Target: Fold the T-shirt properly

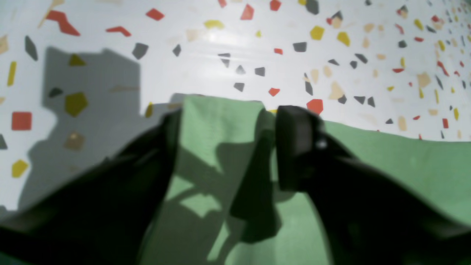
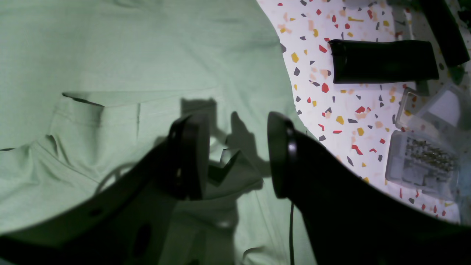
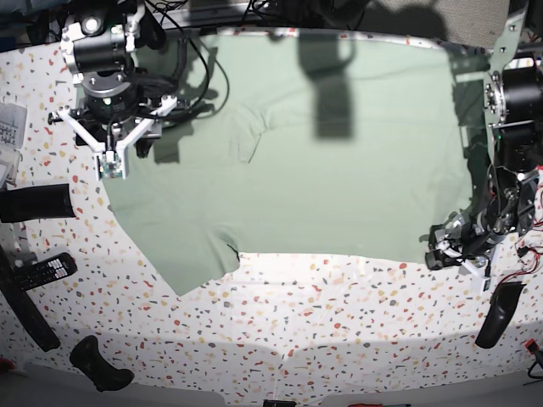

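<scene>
The T-shirt (image 3: pixel 339 178) lies spread flat on the speckled table (image 3: pixel 322 322), pale green with one sleeve toward the near left. My left gripper (image 3: pixel 443 252) sits low at the shirt's near right corner. In the left wrist view its fingers (image 1: pixel 294 147) stand apart on either side of a raised flap of the T-shirt (image 1: pixel 220 125) at the cloth's edge. My right gripper (image 3: pixel 111 165) hangs over the shirt's left side. In the right wrist view the right gripper (image 2: pixel 235 154) is open above the T-shirt (image 2: pixel 128 55), with creased cloth under the gap.
A black case (image 3: pixel 34 203), a remote (image 3: pixel 42 271) and a black handle (image 3: pixel 100 365) lie on the table's left. A clear box of small parts (image 2: pixel 423 162) and the black case (image 2: pixel 382 60) sit beside the shirt. Another black object (image 3: pixel 499 314) lies near the left arm.
</scene>
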